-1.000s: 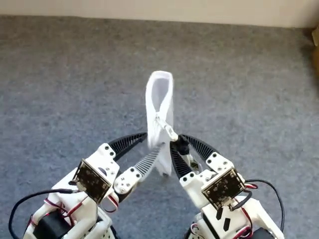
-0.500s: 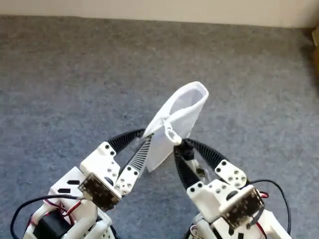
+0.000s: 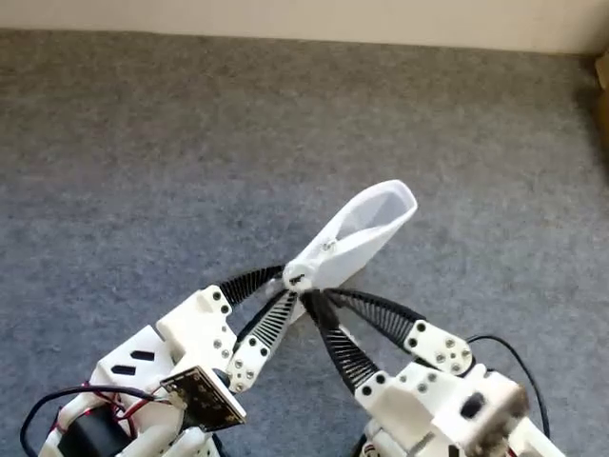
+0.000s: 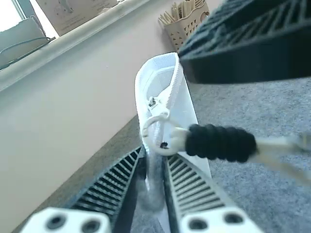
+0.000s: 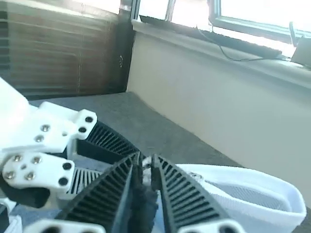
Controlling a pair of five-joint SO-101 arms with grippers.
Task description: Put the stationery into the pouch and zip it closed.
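Held up above the desk in the middle of the high view, the pouch slants toward the upper right, its far end free in the air and its near end pinched between the two arms. The left gripper is clamped on the pouch's near edge, the fabric squeezed flat between its ribbed fingers. The right gripper is clear of the dark pull that is corded to the zip's ring, its tips just beside the left gripper's. The pouch looks light and soft: thin white mesh that folds and sags, with only the zip line giving it any stiffness. Judging by that, it needs a firm hold on the end seam to brace it while the pull is drawn along the zip, or it will bunch up. The pull is small and rounded and could slip from a loose grip. Whether stationery is inside, and how much of the zip is closed, cannot be told. The desk has a grey, carpet-like, grippy cover. A pale wall runs along the top edge, and the wrist views show a basket of sticks by it and a bright window over a sill.
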